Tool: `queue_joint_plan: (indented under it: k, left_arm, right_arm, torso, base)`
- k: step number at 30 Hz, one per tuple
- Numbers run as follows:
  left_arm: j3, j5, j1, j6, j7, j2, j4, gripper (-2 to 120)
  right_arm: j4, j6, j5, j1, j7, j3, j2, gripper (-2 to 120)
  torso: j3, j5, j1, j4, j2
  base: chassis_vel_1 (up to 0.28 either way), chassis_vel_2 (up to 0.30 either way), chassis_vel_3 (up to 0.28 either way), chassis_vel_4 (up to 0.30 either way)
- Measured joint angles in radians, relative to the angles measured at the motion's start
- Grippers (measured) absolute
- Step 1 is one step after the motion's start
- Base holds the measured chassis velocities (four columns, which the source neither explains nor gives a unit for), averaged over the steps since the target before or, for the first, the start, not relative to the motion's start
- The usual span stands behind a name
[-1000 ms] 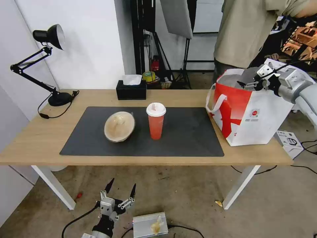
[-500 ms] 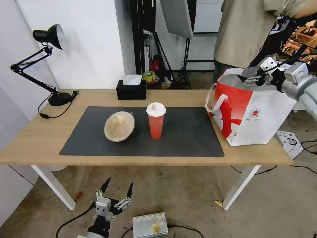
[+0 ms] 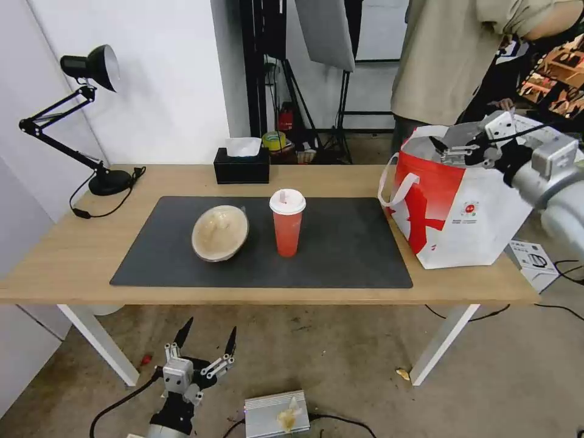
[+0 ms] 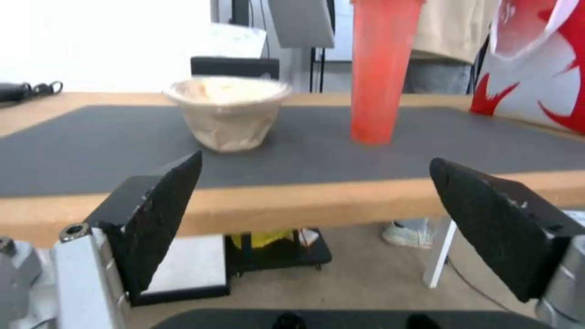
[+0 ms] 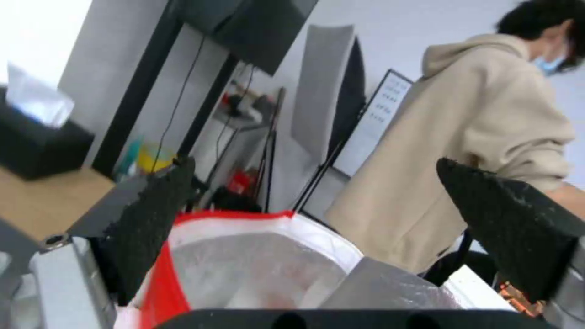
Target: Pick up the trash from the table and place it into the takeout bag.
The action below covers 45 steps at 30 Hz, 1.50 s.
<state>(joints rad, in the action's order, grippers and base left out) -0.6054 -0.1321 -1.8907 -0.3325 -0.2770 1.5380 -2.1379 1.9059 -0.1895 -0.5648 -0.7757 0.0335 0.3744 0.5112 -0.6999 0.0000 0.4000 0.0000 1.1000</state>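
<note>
Right gripper: empty, fingers spread, above the bag's open mouth. Left gripper: spread, empty, low before the table, well left of the bag. Outstanding: cup and lidded bowl on the mat, left of the bag; white bowl presumably bagged.

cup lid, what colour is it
White, on the red cup; the lid shows best in the head view.
</note>
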Motion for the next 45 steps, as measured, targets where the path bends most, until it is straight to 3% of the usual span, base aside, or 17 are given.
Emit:
queue_joint_plan:
  k: [7, 15, 35, 45]
  left_arm:
    - [-0.001, -0.001, -0.004, -0.003, 0.002, 0.008, -0.029, 100]
    - [0.002, -0.003, 0.0, -0.011, 0.022, 0.009, -0.048, 100]
    - [-0.019, -0.005, 0.014, -0.008, 0.045, 0.001, -0.097, 100]
    - [-0.027, -0.011, 0.02, 0.009, 0.045, -0.016, -0.119, 100]
  right_arm:
    - [0.069, 0.07, -0.004, -0.161, 0.037, 0.127, 0.051, 100]
    - [0.178, 0.16, 0.041, -0.41, 0.05, 0.229, 0.177, 100]
    - [0.292, 0.236, 0.248, -0.655, 0.042, 0.199, 0.423, 100]
    - [0.306, 0.263, 0.323, -0.741, 0.02, 0.179, 0.492, 100]
  torso:
    - [0.0, -0.0001, 0.0, 0.0, 0.0]
    - [0.0, 0.0, 0.0, -0.0002, 0.0]
    - [0.0, -0.0002, 0.0, 0.0, 0.0]
    - [0.0, -0.0001, 0.0, -0.0001, 0.0]
  base:
    - [0.0, 0.0, 0.0, 0.0]
    - [0.0, 0.0, 0.0, 0.0]
    - [0.0, 0.0, 0.0, 0.0]
    - [0.0, 0.0, 0.0, 0.0]
